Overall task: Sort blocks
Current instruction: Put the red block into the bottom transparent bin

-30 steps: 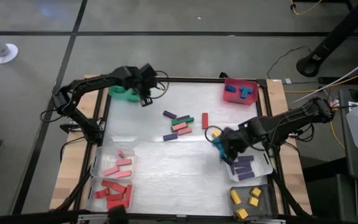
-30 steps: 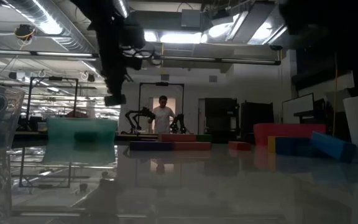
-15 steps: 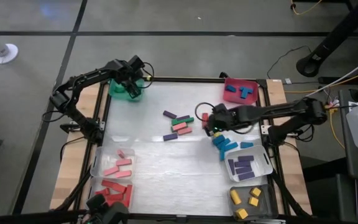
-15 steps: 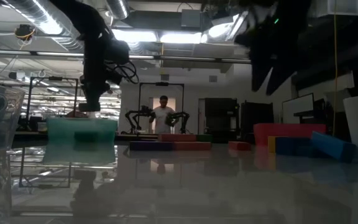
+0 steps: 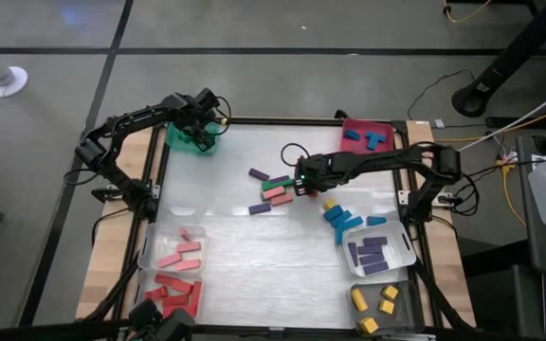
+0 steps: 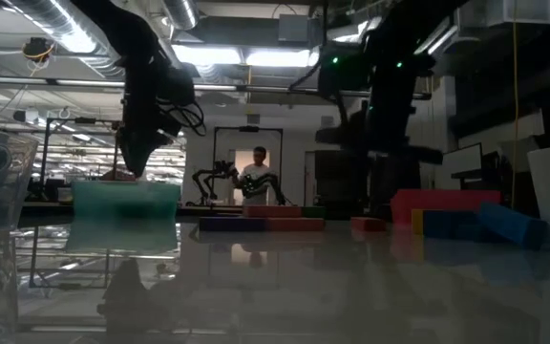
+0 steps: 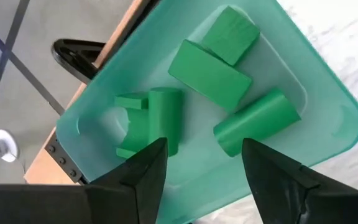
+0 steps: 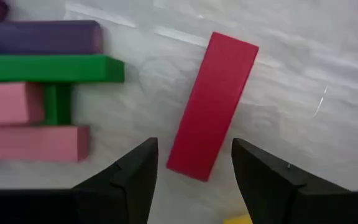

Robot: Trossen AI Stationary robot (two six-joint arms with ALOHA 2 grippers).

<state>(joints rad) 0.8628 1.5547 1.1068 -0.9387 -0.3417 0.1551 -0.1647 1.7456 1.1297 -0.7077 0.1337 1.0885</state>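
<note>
Right hand point(image 8: 193, 177) released, poised over red block point(image 8: 212, 106) lying flat on worktop point(image 5: 235, 256) beside central pile. Advise straddling narrow sides squarely. Left hand point(image 7: 202, 165) released above green bin point(image 7: 319, 93).

grey floor point(image 5: 254, 57) with dark seam lines surrounds the bench point(image 5: 254, 256). ceiling light strips point(image 6: 275, 57) and ducting point(image 6: 74, 33) overhead; a person point(image 6: 259, 177) stands far back.

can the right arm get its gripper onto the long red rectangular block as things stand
Probably yes. The right gripper hangs just above the long red rectangular block with open fingers, and the block lies flat, apart from the stacked green, pink and purple bars, so nothing blocks it.
</note>
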